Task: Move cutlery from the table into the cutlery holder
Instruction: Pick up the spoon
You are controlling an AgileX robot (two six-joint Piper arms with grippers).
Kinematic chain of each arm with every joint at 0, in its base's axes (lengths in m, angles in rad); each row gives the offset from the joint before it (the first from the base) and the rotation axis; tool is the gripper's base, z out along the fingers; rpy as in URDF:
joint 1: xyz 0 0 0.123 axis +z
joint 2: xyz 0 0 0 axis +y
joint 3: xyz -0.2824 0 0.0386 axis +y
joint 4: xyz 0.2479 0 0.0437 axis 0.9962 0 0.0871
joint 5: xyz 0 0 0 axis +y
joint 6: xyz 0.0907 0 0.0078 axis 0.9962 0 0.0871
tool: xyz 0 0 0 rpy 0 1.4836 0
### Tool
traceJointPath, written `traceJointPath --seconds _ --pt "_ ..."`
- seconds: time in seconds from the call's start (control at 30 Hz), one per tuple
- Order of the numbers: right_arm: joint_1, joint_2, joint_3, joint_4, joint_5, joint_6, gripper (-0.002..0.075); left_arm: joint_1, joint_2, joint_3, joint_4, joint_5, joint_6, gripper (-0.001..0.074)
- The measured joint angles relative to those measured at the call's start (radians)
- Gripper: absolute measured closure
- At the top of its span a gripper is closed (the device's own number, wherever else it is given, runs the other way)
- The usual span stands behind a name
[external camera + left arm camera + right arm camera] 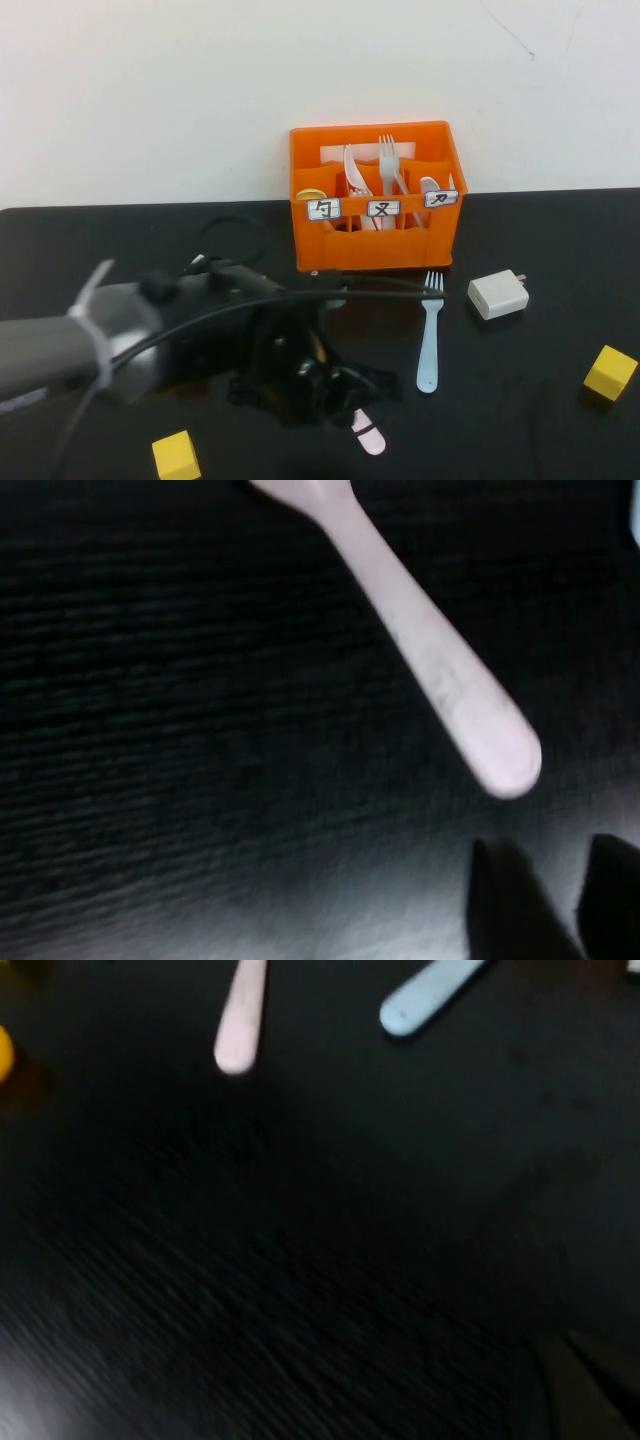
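The pale pink spoon (368, 436) lies on the black table (540, 420) near the front, partly under my left gripper (345, 400). In the left wrist view its handle (440, 680) lies just beyond my open, empty left gripper (555, 900). The light blue fork (430, 335) lies in front of the orange cutlery holder (375, 245), tines toward it. The right wrist view shows the spoon handle (240, 1020) and fork handle (425, 995). My right gripper (585, 1385) is a dark shape at that view's edge and does not show in the high view.
White forks and spoons stand in the holder. A white charger block (498, 295) lies right of the fork. Yellow cubes sit at the front left (176, 455) and far right (610, 372). The left arm and its cables span the table's left half.
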Motion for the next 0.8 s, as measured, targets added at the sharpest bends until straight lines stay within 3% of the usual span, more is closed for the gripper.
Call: traceJointPath --seconds 0.13,0.27,0.8 --pt "0.065 0.0 -0.021 -0.156 0.018 0.122 0.0728 -0.006 0.068 -0.055 0.043 0.001 -0.132 0.0413" --pt "0.118 -0.019 -0.023 -0.257 0.048 0.203 0.0728 -0.002 0.13 -0.093 0.054 0.001 -0.165 0.0314" --pt "0.132 -0.096 -0.023 -0.294 0.016 0.235 0.0728 0.006 0.328 -0.251 0.127 0.073 -0.224 0.0289"
